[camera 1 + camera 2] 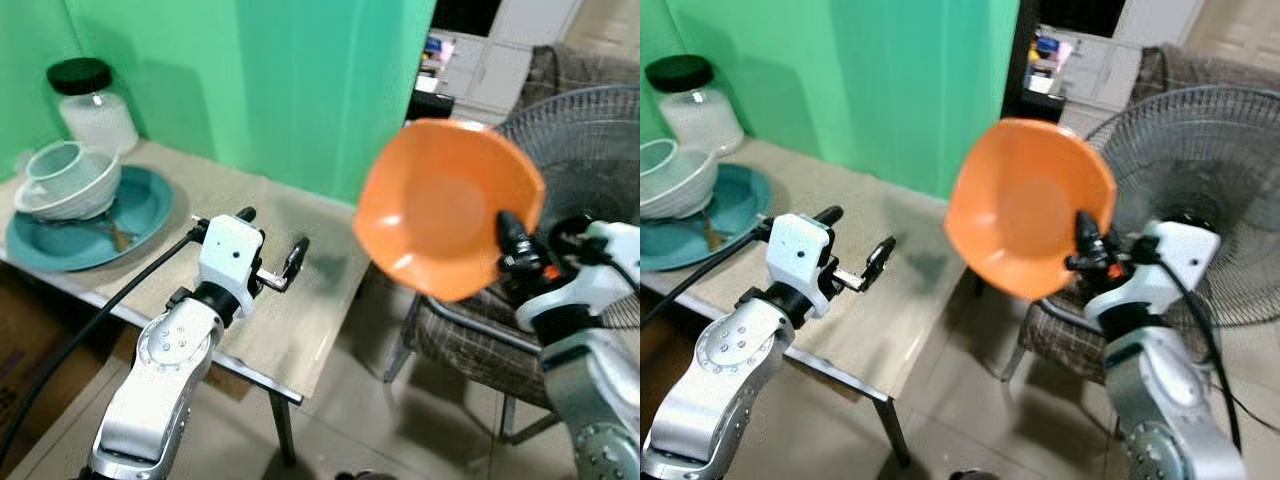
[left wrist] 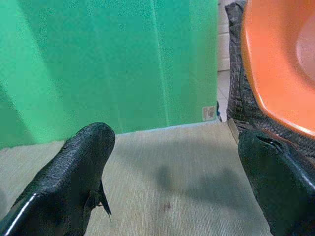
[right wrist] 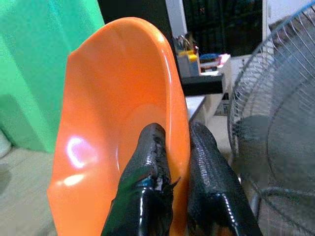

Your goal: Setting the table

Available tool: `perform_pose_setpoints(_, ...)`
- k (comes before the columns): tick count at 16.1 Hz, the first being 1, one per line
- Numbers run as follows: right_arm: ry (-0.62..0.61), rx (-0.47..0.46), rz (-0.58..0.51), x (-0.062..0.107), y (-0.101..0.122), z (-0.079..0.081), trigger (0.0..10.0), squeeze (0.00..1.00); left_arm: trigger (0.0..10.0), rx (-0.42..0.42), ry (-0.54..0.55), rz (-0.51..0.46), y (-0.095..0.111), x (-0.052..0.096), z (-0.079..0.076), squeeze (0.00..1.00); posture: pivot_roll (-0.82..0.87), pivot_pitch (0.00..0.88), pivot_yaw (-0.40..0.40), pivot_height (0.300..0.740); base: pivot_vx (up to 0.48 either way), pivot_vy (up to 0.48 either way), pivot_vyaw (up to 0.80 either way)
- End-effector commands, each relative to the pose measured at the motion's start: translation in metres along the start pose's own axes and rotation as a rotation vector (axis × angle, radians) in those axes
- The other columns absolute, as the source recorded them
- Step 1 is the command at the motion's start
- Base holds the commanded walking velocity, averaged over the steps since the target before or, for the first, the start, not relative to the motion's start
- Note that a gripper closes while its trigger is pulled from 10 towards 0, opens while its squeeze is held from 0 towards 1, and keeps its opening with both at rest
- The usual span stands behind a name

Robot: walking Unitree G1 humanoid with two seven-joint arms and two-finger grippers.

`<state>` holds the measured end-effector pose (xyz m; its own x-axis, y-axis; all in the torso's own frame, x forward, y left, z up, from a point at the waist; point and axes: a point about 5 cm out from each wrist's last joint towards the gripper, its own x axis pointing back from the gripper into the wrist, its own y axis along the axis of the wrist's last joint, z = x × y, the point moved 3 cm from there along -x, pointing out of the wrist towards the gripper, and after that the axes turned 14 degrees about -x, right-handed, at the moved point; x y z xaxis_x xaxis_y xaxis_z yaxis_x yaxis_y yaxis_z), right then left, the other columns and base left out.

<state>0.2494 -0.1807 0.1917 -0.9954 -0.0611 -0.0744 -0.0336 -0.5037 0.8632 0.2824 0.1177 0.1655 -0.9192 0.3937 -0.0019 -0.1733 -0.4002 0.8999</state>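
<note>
Orange bowls: one (image 1: 448,205), beyond the table's (image 1: 280,330) right edge.
Pale bowls: one (image 1: 68,182), at the table's far left.
Teal plates: one (image 1: 85,225), on the table under the pale bowl.
Black-lidded jars: one (image 1: 95,105), at the table's back left corner.
Fans: one (image 1: 590,160), right of the table.

A green wall (image 1: 280,80) stands behind the table. To its right is a grey wire fan (image 1: 590,150), with a dark woven chair (image 1: 470,340) just below and beside it. Beyond the wall's right edge, a white cabinet (image 1: 500,60) sits well back. The floor (image 1: 350,400) is pale tile.
</note>
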Motion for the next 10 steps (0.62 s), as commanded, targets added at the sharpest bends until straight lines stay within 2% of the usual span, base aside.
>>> perform_pose_setpoints(1, -0.011, 0.019, -0.026, 0.001, 0.003, -0.003, 10.0, 0.00, 10.0, -0.007, 0.045, 0.017, -0.003, -0.002, 0.006, 0.00, -0.02, 0.000, -0.034, 0.740, 0.000, 0.000, -0.79)
perform_pose_setpoints(3, 0.004, 0.016, -0.019, -0.001, -0.001, 0.000, 10.0, 0.00, 10.0, -0.037, 0.084, 0.015, -0.002, 0.000, 0.011, 0.00, -0.01, 0.000, -0.036, 0.740, 0.000, 0.000, -0.79)
perform_pose_setpoints(5, 0.011, 0.022, -0.016, -0.003, -0.005, 0.002, 10.0, 0.00, 10.0, -0.032, 0.114, 0.030, -0.007, 0.001, 0.013, 0.00, -0.01, 0.000, -0.024, 0.740, 0.000, 0.000, -0.79)
perform_pose_setpoints(6, 0.029, 0.011, -0.010, -0.001, -0.006, 0.006, 10.0, 0.00, 10.0, -0.001, 0.095, 0.026, -0.004, 0.001, 0.009, 0.00, -0.01, 0.000, -0.034, 0.740, 0.000, 0.000, -0.80)
perform_pose_setpoints(10, 0.020, 0.004, 0.017, 0.002, -0.013, 0.004, 10.0, 0.00, 10.0, -0.016, 0.091, 0.040, -0.008, 0.001, 0.007, 0.00, -0.01, 0.000, -0.031, 0.740, 0.000, 0.000, -0.80)
